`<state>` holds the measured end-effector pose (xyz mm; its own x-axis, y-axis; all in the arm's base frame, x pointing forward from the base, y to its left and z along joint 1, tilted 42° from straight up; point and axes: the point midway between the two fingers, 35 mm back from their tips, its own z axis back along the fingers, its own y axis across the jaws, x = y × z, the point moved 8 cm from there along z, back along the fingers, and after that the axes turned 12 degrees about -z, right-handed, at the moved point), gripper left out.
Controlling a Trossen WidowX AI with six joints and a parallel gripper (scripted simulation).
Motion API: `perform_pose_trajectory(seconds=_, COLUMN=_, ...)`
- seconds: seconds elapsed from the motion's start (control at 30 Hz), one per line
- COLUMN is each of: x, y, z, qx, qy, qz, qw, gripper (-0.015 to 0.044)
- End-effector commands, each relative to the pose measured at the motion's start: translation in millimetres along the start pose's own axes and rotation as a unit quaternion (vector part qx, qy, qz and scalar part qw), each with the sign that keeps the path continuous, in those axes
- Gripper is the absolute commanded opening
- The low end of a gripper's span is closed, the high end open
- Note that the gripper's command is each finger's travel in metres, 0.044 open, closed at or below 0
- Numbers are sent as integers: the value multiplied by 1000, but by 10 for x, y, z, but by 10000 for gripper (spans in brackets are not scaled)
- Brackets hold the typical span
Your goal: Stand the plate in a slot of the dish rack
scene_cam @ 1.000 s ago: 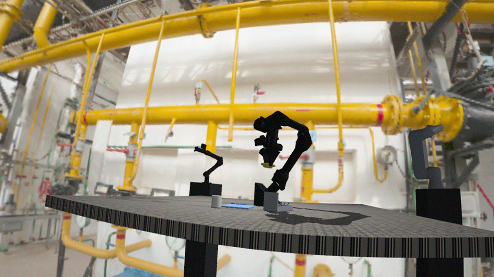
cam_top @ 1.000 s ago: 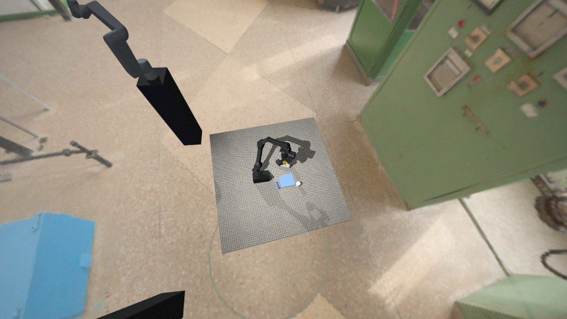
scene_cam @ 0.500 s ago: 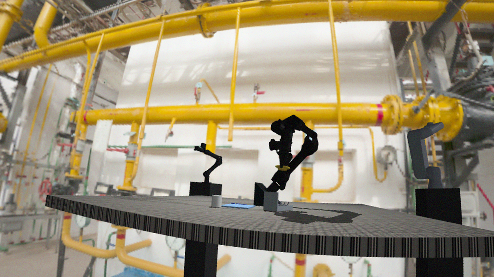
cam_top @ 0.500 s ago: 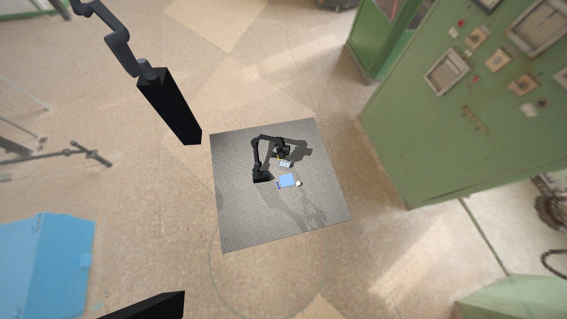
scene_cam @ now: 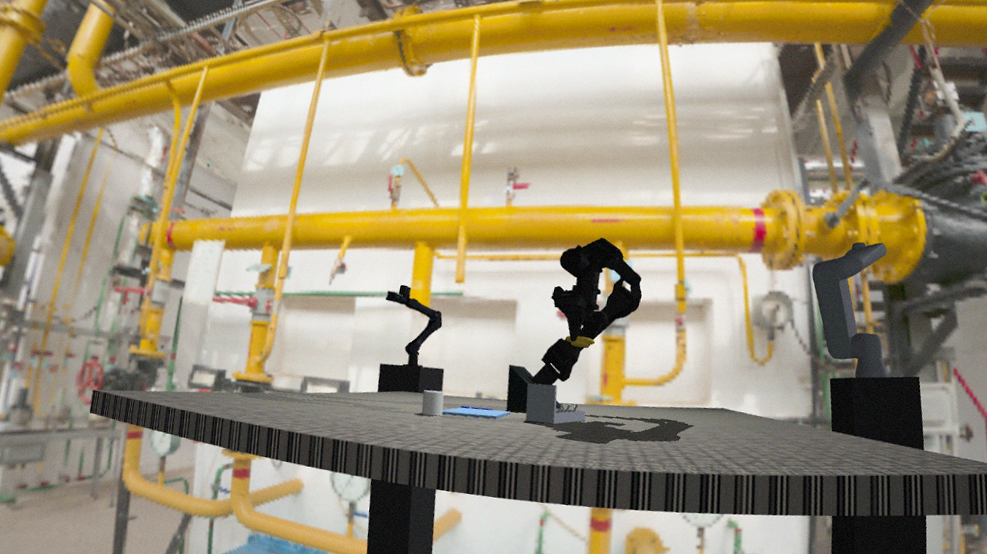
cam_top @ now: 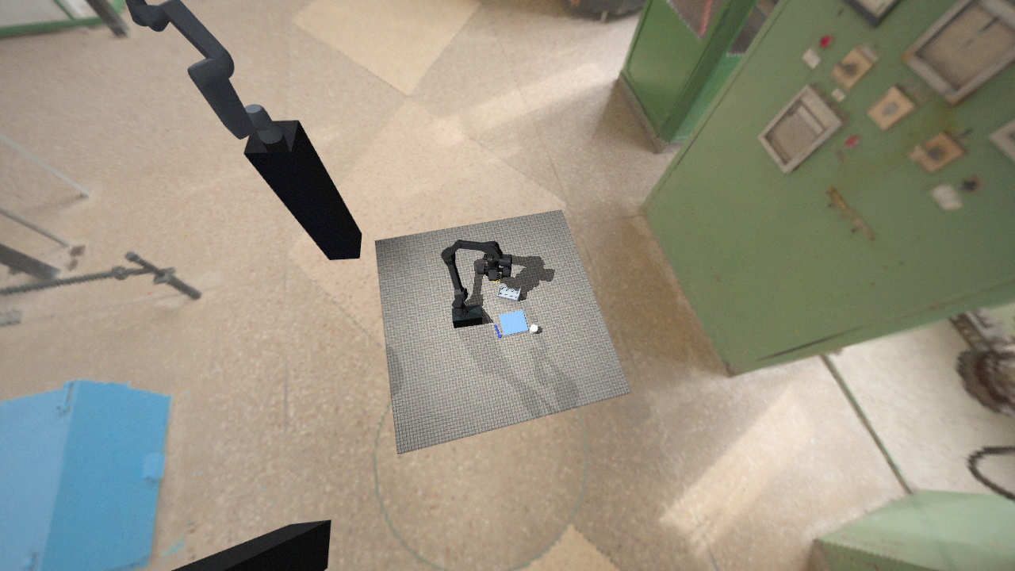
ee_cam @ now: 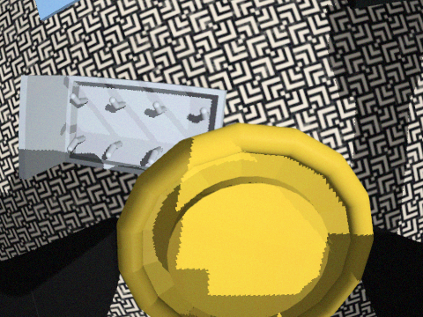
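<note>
The yellow plate (ee_cam: pixel 251 238) (scene_cam: pixel 581 341) is off the table. It hangs face toward the wrist camera, slightly tilted and not upright. My gripper (ee_cam: pixel 245 239) (scene_cam: pixel 579 335) is shut on the plate, with one dark finger at each side of its rim. The pale grey dish rack (ee_cam: pixel 46 116) (cam_top: pixel 508 292) (scene_cam: pixel 540 403) stands on the table, below the plate. In the wrist view it lies up and to the left of the plate, whose rim hides its lower right corner. Several short pegs rise in two rows inside the rack.
A light blue square (cam_top: pixel 513 323) (scene_cam: pixel 476 412) (ee_cam: pixel 53 5) lies flat near the rack. A white cup (cam_top: pixel 534 328) (scene_cam: pixel 432 402) stands at one side of it, and a thin dark blue item (cam_top: pixel 497 331) lies at the other. My arm's base (cam_top: pixel 466 318) stands nearby.
</note>
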<state>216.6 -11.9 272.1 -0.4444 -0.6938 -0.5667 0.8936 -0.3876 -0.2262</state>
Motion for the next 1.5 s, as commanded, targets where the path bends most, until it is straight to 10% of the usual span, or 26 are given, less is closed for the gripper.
perform_pose_trajectory(seconds=0.0, x=1, y=-23, z=-20, qx=-3, qy=-1, qz=-10, qw=1000, gripper=0)
perform_pose_trajectory(seconds=1.47, x=-30, y=-187, z=-1212, qx=181, qy=-342, qz=348, qw=854, gripper=0)
